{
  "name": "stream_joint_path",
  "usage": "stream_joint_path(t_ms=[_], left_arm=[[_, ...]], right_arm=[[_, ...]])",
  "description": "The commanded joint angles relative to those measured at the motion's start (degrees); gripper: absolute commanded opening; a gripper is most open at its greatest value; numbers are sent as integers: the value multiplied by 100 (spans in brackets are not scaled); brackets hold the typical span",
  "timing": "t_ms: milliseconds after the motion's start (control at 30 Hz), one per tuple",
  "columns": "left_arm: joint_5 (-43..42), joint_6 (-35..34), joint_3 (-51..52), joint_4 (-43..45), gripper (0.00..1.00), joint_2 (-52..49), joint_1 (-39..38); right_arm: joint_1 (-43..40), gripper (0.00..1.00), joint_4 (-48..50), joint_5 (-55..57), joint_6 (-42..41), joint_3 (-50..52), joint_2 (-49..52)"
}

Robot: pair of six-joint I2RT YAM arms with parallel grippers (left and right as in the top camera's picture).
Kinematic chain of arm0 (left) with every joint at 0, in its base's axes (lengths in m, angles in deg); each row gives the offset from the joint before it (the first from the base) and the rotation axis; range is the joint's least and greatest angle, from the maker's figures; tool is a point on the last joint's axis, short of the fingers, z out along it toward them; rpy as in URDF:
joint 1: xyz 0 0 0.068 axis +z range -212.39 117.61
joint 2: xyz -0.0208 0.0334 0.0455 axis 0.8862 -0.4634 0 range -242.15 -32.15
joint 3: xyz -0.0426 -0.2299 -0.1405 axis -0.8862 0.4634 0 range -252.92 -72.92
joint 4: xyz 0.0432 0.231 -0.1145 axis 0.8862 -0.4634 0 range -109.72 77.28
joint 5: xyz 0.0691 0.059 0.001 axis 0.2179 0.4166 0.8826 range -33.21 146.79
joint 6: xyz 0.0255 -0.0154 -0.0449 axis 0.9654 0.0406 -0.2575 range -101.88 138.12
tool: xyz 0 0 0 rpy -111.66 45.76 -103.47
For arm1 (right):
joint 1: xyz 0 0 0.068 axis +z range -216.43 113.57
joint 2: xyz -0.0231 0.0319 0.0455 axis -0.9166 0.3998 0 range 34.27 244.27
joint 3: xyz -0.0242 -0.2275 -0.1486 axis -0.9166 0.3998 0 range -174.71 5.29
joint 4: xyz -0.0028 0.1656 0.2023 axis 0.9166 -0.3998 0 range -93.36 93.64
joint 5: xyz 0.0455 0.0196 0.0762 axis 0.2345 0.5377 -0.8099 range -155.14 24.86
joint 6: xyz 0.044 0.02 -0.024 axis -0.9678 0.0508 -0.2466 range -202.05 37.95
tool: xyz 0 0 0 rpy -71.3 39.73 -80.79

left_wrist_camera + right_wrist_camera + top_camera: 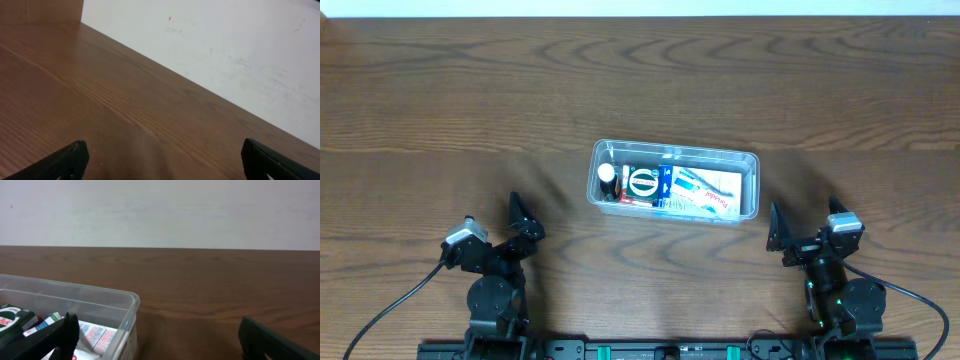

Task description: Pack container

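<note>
The container [752,185] sits mid-bench and looks full, with a bottle [608,178] at its 9 o'clock end beside boxes [695,190]. The left hand [167,160] at 7 o'clock and the right hand [157,335] at 5 o'clock are spread, empty. A reach in could catch the rim and skid the light tub.

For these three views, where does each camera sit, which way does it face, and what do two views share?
Overhead: fixed above, looking straight down at the brown wooden table and clear rectangular plastic container; left gripper and right gripper show.
Left wrist: on the left arm, facing across the table to a white wall; its fingertips show, spread wide.
Right wrist: on the right arm, low, facing level toward the wall; fingertips and the container's corner show.
Shared: overhead and right wrist both see the container.
</note>
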State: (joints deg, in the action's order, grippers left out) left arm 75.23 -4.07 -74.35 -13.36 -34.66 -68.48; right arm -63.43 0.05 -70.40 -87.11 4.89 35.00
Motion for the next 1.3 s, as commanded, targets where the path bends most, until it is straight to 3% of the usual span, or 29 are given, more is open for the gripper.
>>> stream_joint_path(t_ms=[0, 1267], left_arm=[[136, 96, 120, -192, 98, 42, 28], [136, 96, 120, -192, 98, 42, 28]], right_arm=[[-48, 99, -57, 317, -13, 9, -42], [-59, 98, -63, 437, 85, 9, -42]])
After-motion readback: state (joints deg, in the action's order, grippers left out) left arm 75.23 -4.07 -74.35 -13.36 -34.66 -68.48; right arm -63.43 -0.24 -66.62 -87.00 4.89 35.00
